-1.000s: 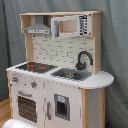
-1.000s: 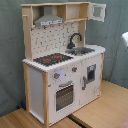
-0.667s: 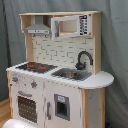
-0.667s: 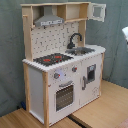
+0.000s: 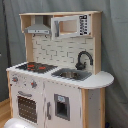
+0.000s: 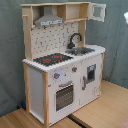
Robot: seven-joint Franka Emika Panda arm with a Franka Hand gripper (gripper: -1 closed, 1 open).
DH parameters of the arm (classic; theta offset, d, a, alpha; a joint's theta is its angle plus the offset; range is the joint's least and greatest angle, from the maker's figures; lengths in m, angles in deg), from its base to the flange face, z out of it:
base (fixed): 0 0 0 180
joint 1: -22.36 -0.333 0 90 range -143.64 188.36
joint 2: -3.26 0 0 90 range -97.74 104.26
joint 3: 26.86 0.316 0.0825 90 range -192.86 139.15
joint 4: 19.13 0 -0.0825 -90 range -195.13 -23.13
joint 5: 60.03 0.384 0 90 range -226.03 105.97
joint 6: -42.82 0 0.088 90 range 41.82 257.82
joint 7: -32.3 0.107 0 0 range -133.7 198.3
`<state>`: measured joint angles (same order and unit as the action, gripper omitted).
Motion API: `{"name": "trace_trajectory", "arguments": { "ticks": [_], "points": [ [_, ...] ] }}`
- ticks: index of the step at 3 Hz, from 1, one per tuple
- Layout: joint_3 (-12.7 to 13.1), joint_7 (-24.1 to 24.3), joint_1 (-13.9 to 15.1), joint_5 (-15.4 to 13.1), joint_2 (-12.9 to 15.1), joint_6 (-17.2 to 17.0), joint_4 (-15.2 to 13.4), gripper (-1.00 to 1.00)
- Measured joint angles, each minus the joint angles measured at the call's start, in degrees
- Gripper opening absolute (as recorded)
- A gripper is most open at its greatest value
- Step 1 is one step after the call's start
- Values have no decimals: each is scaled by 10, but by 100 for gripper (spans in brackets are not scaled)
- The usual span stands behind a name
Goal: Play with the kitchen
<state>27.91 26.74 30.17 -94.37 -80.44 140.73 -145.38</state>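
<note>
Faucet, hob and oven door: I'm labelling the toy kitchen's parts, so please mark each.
faucet [image 5: 84,57], first exterior view, on its curved neck
hob [image 6: 51,59], second exterior view, on a red ring
oven door [image 6: 64,96], second exterior view, on its window

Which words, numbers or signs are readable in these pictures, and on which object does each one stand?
None can be read.
Microwave panel on the kitchen: dark marks, too blurred to read.
Knobs above the oven door: no legible marks.
</note>
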Motion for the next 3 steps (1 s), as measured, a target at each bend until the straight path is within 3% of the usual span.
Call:
{"name": "trace_trajectory", "arguments": {
  "ticks": [1, 2, 3],
  "points": [
    [-49, -28, 11, -19, 0, 2, 12, 100],
    [-101, -25, 21, -33, 2, 22, 6, 100],
    [-134, 10, 36, -42, 2, 60, -9, 100]
  ]
}}
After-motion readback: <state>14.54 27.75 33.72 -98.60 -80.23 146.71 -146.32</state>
